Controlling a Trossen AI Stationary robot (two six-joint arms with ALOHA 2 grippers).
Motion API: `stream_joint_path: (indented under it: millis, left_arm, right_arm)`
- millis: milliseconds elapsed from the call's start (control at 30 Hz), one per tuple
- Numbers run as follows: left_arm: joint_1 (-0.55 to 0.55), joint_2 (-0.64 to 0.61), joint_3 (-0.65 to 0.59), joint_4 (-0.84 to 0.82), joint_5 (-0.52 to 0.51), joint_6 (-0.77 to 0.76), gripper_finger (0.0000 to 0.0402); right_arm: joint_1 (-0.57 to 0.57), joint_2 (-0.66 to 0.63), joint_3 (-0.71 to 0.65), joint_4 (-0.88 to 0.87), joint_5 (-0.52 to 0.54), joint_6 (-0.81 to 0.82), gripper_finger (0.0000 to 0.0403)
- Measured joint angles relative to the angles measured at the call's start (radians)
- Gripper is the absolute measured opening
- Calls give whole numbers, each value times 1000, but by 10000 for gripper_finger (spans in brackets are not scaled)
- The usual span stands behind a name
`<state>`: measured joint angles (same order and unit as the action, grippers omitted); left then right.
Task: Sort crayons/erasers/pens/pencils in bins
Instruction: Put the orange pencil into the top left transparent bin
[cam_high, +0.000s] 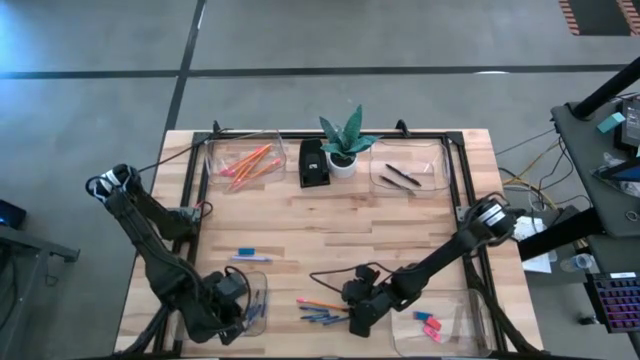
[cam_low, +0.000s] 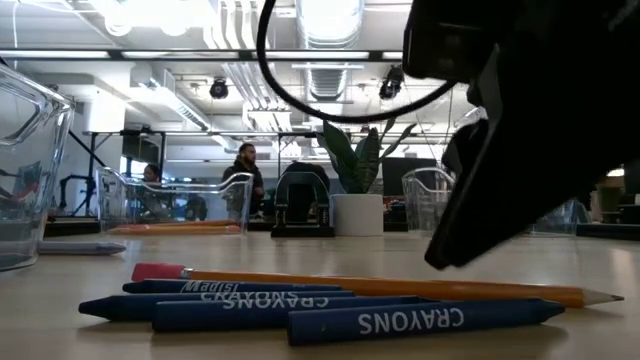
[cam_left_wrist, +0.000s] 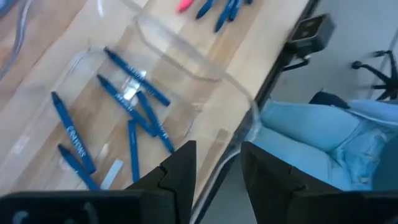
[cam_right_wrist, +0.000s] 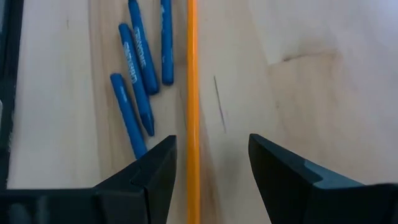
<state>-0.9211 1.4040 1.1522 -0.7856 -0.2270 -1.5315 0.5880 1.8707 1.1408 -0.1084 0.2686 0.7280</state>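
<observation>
The right end effector (cam_right_wrist: 211, 168) hovers with fingers apart, straddling a long thin orange pencil (cam_right_wrist: 192, 93) on the wooden table (cam_high: 400, 250) — light, stiff, round, prone to rolling, so pinch mid-shaft. Short blue wax crayons (cam_right_wrist: 140, 68) lie just left. The left end effector (cam_left_wrist: 217, 180), open, sits over its clear plastic bin (cam_left_wrist: 186, 62).

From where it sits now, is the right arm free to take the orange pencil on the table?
Probably yes. The right gripper is open with the orange pencil running between its fingers; the crayons lie to one side, clear of it.
</observation>
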Motion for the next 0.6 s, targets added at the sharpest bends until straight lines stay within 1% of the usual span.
stream_joint_path:
  millis: [367, 500, 600]
  left_arm:
    - [0, 0, 56, 0, -91, 101, 111]
    - [2, 0, 65, 0, -116, 127, 111]
    - [3, 0, 75, 0, -123, 135, 111]
  right_arm:
    - [-4, 18, 0, 20, -14, -31, 188]
    - [-3, 43, 3, 23, -6, -36, 177]
    - [-3, 66, 26, -7, 2, -42, 163]
